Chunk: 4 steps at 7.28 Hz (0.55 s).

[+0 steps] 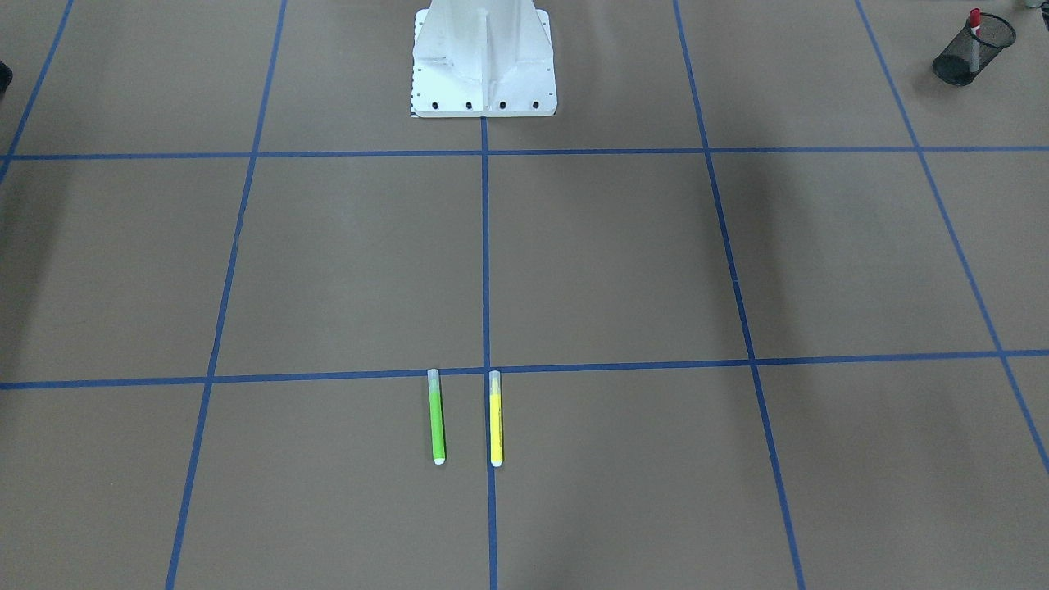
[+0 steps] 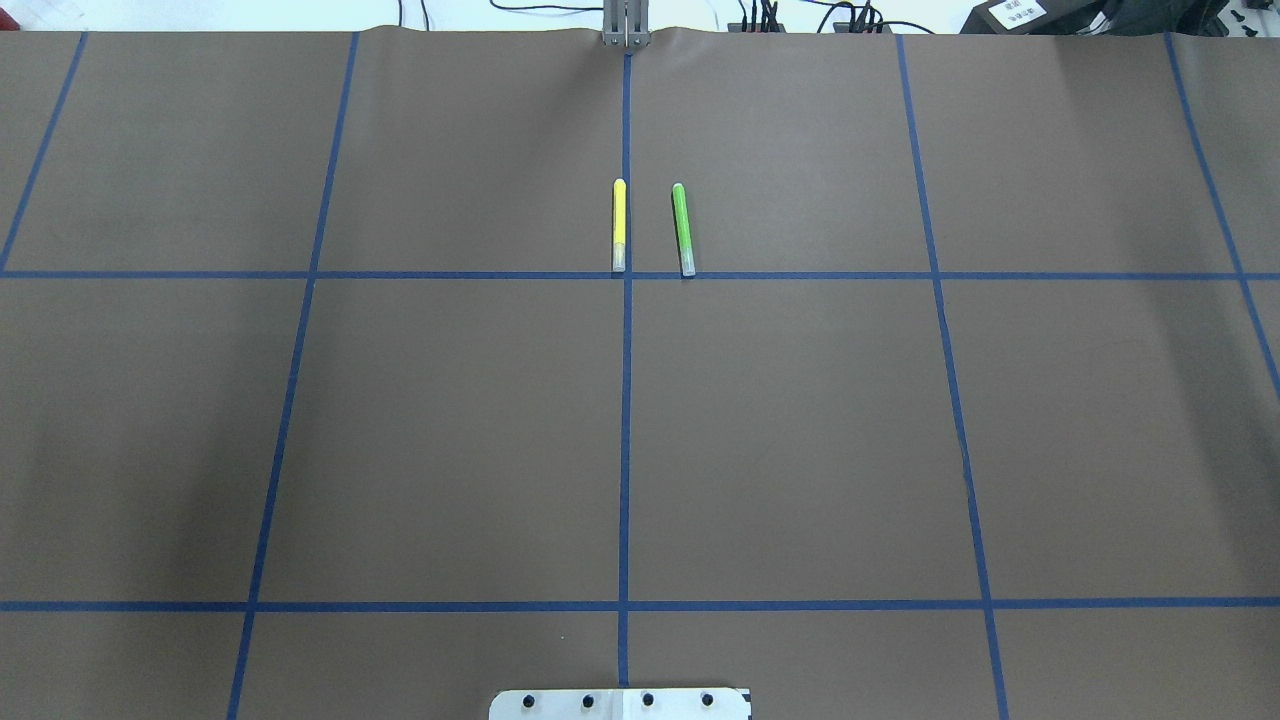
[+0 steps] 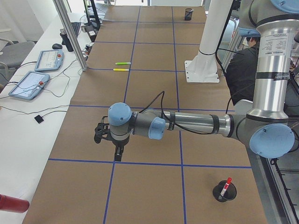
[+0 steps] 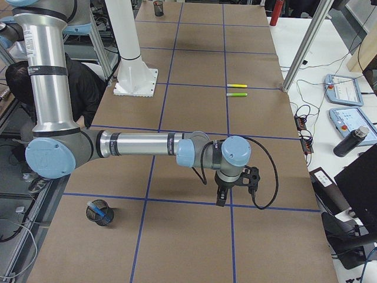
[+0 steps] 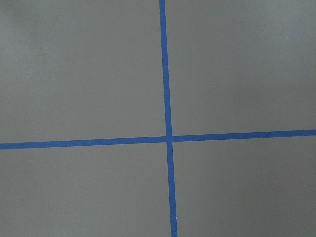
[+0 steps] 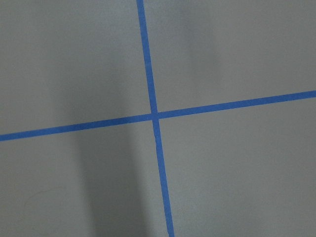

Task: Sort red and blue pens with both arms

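Note:
The red pen [image 1: 974, 29] stands upright in a black mesh cup [image 1: 973, 53] at the table corner on my left side; the exterior left view shows the red pen [image 3: 225, 185] in the cup [image 3: 224, 192] too. The blue pen [image 4: 94, 207] rests in a second mesh cup [image 4: 100, 214] on my right side. My left gripper [image 3: 118, 157] points down over the brown table, far from both cups. My right gripper [image 4: 220, 201] hangs likewise over a tape line. Both show only in the side views, and both are open. Both wrist views show only table and tape.
A lime-green marker [image 1: 437, 418] and a yellow marker [image 1: 495, 419] lie side by side near the table's far middle. The white robot base [image 1: 483, 65] stands at the near edge. Tablets [image 3: 30, 84] and cables lie beyond the far edge. A person [image 3: 243, 65] sits behind the base.

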### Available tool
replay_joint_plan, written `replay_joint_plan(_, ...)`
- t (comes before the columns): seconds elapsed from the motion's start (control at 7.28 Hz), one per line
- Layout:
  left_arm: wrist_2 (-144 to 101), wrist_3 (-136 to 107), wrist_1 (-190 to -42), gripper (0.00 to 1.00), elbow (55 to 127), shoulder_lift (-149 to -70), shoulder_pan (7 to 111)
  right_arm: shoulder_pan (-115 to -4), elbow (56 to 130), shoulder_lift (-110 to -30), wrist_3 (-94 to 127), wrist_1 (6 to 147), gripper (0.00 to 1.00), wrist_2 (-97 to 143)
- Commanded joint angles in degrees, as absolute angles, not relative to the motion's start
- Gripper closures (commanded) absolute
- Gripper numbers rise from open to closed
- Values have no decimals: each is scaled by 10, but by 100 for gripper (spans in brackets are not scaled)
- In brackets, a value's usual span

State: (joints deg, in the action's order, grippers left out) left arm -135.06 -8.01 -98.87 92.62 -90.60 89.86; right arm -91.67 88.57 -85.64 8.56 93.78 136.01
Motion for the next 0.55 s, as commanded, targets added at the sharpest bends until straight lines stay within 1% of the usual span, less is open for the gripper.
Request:
replay_joint_plan(0.0,-1351,-105,-991,0,928,-906,898,-917,884,-858,99,929,0,1360)
replay_joint_plan(0.41,-1354,-105,-985,0,944,-901,899,-917,882,-858,99,929,0,1359)
